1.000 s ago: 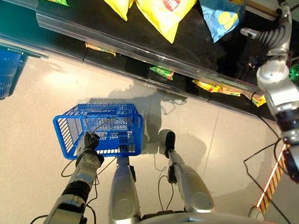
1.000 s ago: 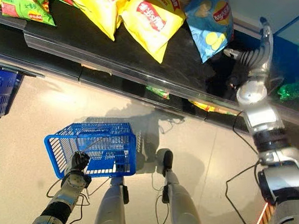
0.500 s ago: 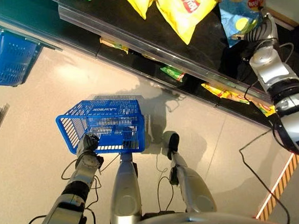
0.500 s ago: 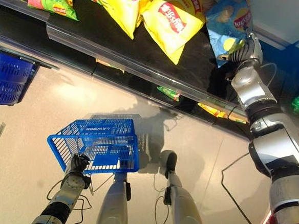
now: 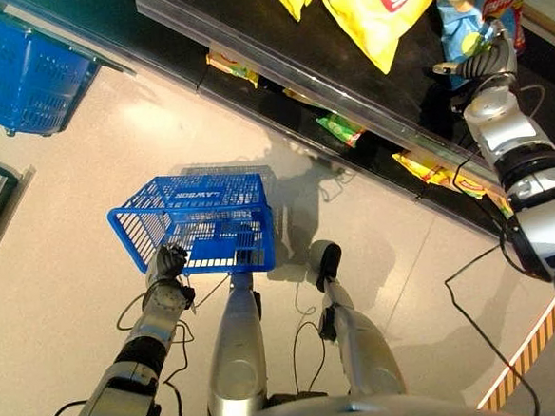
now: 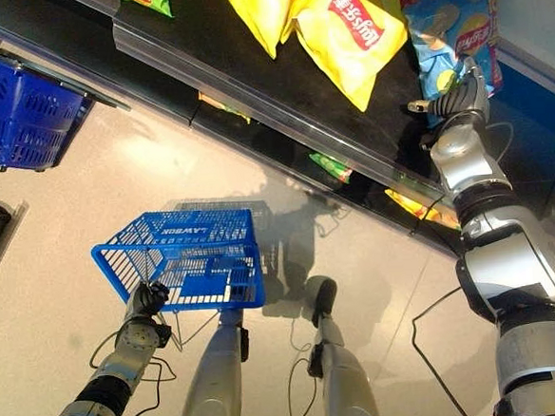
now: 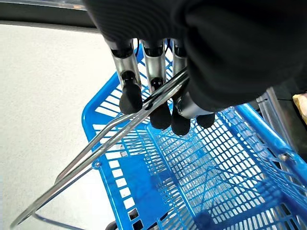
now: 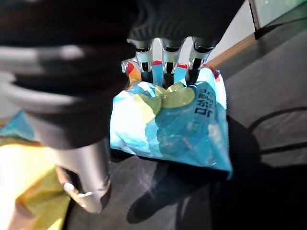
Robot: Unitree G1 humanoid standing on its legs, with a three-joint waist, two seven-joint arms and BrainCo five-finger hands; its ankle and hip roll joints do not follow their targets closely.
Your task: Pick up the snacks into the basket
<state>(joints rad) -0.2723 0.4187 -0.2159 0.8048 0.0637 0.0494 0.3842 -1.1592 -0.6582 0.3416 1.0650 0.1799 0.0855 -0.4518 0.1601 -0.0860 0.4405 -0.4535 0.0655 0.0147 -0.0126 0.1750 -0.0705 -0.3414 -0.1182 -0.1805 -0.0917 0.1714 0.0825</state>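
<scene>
A blue bag of crisps [image 6: 451,34] lies on the dark shelf [image 6: 278,84], at its right end. My right hand [image 6: 460,98] reaches onto its lower edge. In the right wrist view straight fingers [image 8: 164,52] rest on top of the blue bag [image 8: 172,120], with the thumb [image 8: 81,163] apart at one side. Low on the left, my left hand [image 5: 167,263] is curled round the wire handles [image 7: 120,129] of the blue basket [image 5: 187,209], which hangs above the floor with nothing in it.
Yellow crisp bags [image 5: 378,10] lie left of the blue one on the same shelf. Green [image 5: 340,125] and yellow [image 5: 432,170] packs sit on the lower shelf. A second blue basket [image 5: 20,69] stands far left. Striped tape [image 5: 526,352] marks the floor at right.
The camera has shifted to the left. My right hand came down from beyond the blue bag onto its edge. The left hand keeps hold of the basket's handles.
</scene>
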